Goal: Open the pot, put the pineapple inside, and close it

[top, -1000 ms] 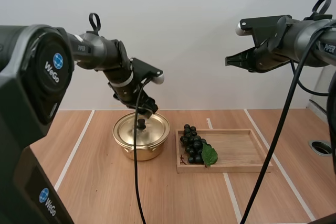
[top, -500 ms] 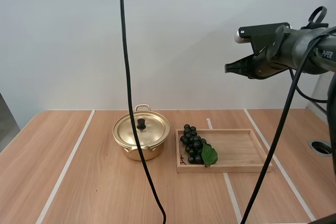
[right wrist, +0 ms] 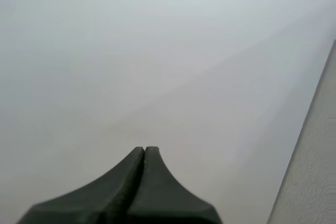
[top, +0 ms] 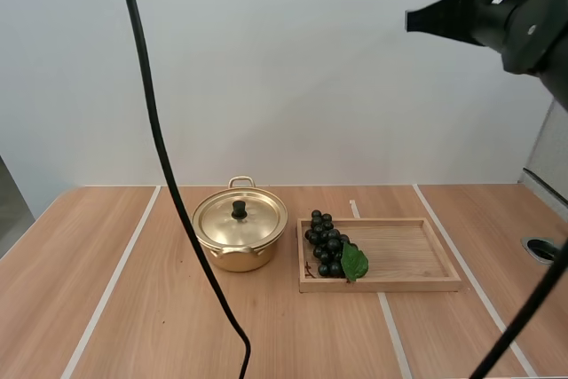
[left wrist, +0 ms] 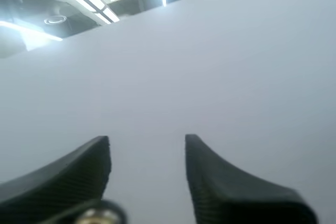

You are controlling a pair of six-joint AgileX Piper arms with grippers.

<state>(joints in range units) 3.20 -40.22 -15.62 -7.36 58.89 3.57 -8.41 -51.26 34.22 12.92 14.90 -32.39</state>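
The gold pot (top: 240, 235) sits with its lid (top: 253, 219) on, far below the right fingers (top: 437, 19), which are shut tight on nothing; the left fingers (left wrist: 68, 174) stand wide apart, holding nothing. The pot has been opened and closed again, and the fruit at hand is a bunch of grapes (top: 328, 250) on the wooden tray (top: 417, 283) beside the pot. Next, I think, the arms just draw back out of the way, leaving the lid on.

Glossy gold metal on the round lidded pot (top: 240, 241) at centre left, matt black on its lid knob (top: 239, 210). Pale, matt, grained wood for the shallow rectangular tray (top: 399, 255) and the brown desk (top: 133, 308). Slight gloss on the dark grape bunch (top: 326, 250). Matt black, finely ribbed inner faces on the fingers (left wrist: 68, 174) of the left end effector (left wrist: 147, 142).
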